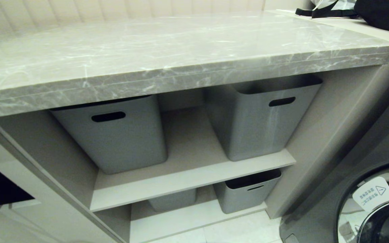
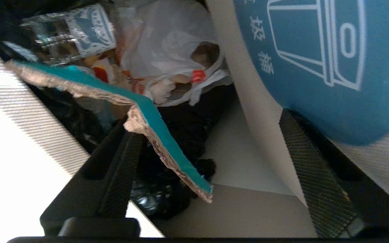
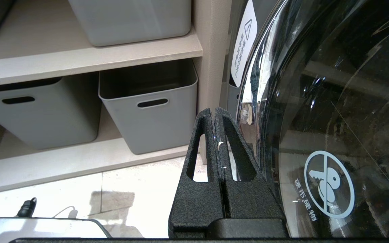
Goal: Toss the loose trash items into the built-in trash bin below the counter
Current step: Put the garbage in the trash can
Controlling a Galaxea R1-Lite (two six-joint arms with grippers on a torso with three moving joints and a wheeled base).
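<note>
My left gripper (image 2: 206, 121) hangs open over the mouth of the built-in trash bin, whose tilted flap with the round blue bin icon (image 2: 316, 67) stands close beside one finger. A bent teal-blue piece of cardboard lies loose against the other finger (image 2: 120, 162), no longer pinched, slanting over the dark bin interior. Deeper in the bin lies the clear water bottle with its blue-white label (image 2: 79, 33). Neither arm shows in the head view. My right gripper (image 3: 214, 113) is shut on nothing, parked low beside the washing machine.
A white plastic bag and other rubbish (image 2: 167, 44) fill the bin. In the head view a marble counter (image 1: 181, 60) tops shelves with grey tubs (image 1: 117, 135) (image 1: 258, 118). The washing machine door (image 3: 333, 118) is at the right. A black bag (image 1: 380, 13) sits at the far right.
</note>
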